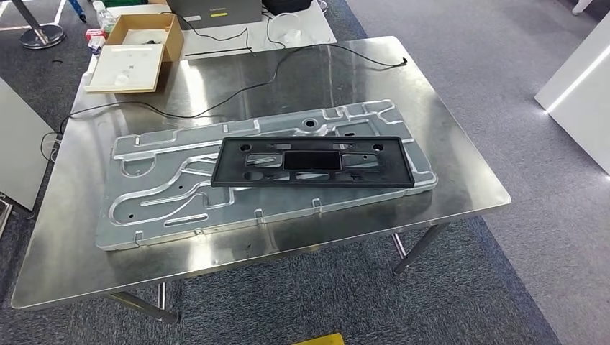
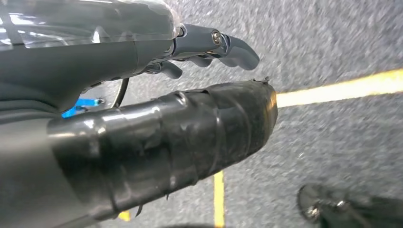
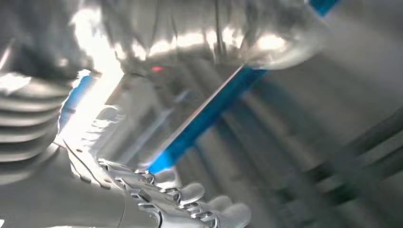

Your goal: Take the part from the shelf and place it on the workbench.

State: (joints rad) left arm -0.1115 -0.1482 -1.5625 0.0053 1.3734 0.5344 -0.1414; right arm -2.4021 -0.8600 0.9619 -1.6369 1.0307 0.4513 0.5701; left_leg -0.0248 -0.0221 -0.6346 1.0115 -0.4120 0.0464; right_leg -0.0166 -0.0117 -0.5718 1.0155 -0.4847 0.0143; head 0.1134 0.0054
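I see the black plastic frame (image 1: 313, 162) lying flat on the pressed metal panel (image 1: 180, 190) on the table (image 1: 460, 172), long axis nine to three, while my left hand (image 2: 209, 47) hangs released and my right hand (image 3: 190, 209) grasps nothing.

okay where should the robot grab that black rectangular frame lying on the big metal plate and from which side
Probably the near long rail of the black frame, approached from the robot's side of the workbench. The frame lies flat on the metal plate, so its thin edge is best pinched; the open middle also offers a rail to hook.
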